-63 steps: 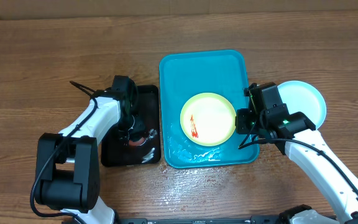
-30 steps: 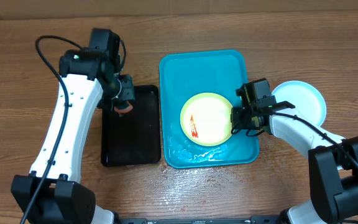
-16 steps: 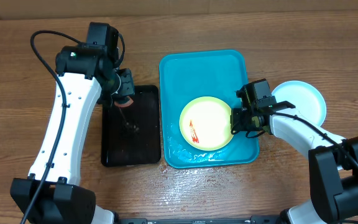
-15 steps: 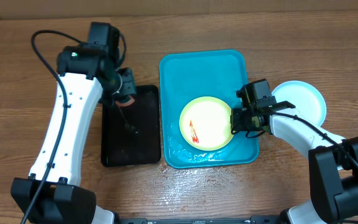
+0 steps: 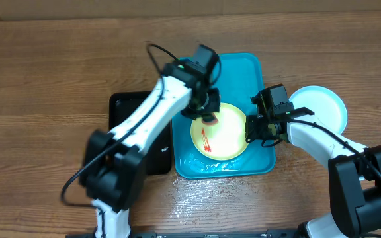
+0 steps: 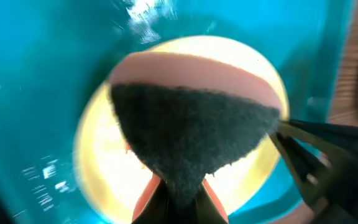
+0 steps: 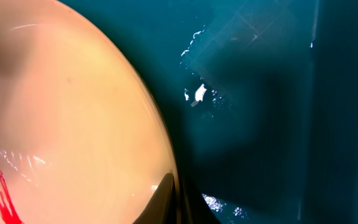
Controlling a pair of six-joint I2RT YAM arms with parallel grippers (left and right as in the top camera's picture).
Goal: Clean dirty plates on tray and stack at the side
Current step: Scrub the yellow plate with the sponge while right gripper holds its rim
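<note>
Swung from the black tray, left gripper grips a sponge over the plate; right gripper pinches its rim.

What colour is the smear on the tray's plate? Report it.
Red smear on the plate; overhead shows it best.

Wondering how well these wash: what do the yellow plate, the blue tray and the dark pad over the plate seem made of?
Plate: likely plastic, glossy; light glares off it beside the red smear.
Tray: probably moulded plastic, smooth and wet; droplets shine, corners are rounded.
Pad: looks like a sponge, with a fuzzy dark scouring face on pinkish foam.
</note>
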